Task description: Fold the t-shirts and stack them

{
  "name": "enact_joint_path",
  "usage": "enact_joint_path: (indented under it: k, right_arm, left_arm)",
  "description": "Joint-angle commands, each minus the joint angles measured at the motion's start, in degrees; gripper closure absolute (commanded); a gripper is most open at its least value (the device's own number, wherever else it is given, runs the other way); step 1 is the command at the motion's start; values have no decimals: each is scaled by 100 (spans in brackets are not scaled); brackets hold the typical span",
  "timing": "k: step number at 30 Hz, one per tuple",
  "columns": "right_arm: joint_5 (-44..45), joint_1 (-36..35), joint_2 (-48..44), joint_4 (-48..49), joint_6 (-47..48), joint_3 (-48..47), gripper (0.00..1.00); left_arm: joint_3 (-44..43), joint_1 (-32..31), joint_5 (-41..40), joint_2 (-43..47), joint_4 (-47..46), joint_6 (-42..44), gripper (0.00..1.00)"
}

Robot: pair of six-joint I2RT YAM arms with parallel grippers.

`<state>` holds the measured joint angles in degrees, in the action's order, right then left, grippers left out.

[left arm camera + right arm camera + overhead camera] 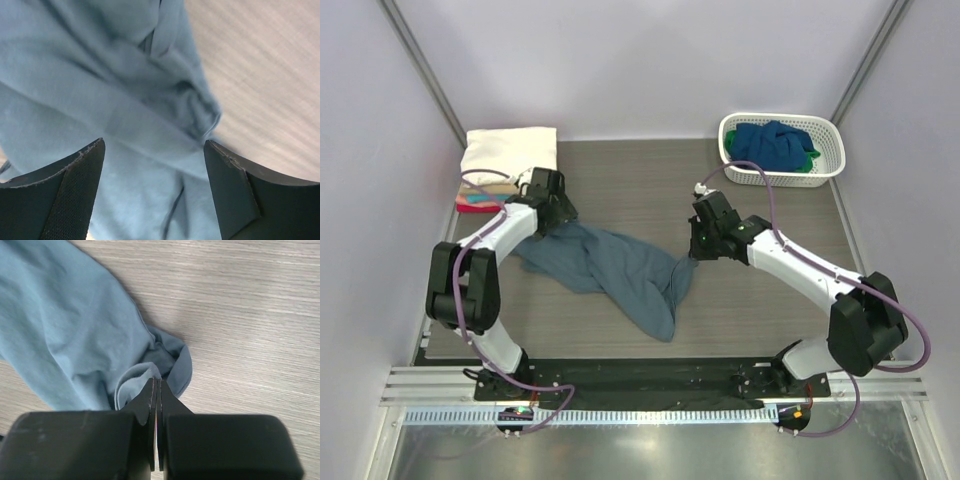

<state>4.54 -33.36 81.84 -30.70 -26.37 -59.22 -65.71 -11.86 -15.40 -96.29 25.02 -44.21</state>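
Top view only: the whole layout. The grey-blue t-shirt (610, 270) lies crumpled, unfolded, mid-table (770, 310), running as a diagonal band from the left gripper (548, 205) to the right gripper (698, 250).

Neither wrist view shows the basket or the pile. Only the top view does:
- The white lattice basket (732, 150) sits at the far right corner. It holds a bunched dark blue shirt (772, 143), and green cloth (810, 160) shows at its right side.
- A folded cream shirt (510, 150) lies flat at the far left corner. Just beside its near edge we see strips of tan, teal and red cloth (478, 205), partly hidden behind the left arm.

Left wrist view adds the finger state, which we can't read from above. The left gripper (154, 145) has its fingers spread wide, with nothing between the pads. The grey-blue t-shirt (100, 75) fills the view in rumpled folds, and bare table (270, 75) shows at the right.

Right wrist view: the right gripper (156, 382) has its fingers pressed together. The tips pinch a curled fold at the edge of the grey-blue t-shirt (65, 325). The rest of the cloth spreads away to the left, and wood-grain table (250, 315) shows at the right. From above this contact is mostly hidden by the wrist.
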Motion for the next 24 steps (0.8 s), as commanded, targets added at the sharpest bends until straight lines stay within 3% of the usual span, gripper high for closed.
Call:
enact_joint_path:
  k: [1, 4, 5, 7, 11, 15, 20, 24]
  right_arm:
    - [-76, 49, -274, 46, 167, 60, 99]
    - [-111, 207, -265, 37, 246, 69, 99]
    - [-163, 268, -257, 29, 273, 69, 99]
    - [-251, 497, -230, 46, 351, 69, 99]
    - [-566, 962, -177, 90, 448, 34, 99]
    - [-673, 1428, -204, 90, 326, -168, 99]
    - [-568, 2270, -230, 46, 211, -564, 99]
    - [-173, 2905, -414, 29, 80, -477, 99]
  left_arm:
    - [-231, 43, -333, -188, -234, -158, 19]
    - [-205, 43, -183, -381, -348, -255, 38]
    - [-205, 43, -96, -469, -366, -273, 51]
    - [-205, 34, 10, -513, -383, -212, 61]
    - [-337, 26, 213, -602, -305, -18, 100]
    - [-460, 17, 3, 47, 29, 105, 100]
    - [-381, -53, -192, 2190, 1002, 140, 100]
    - [398, -115, -69, 4061, 1908, -271, 100]
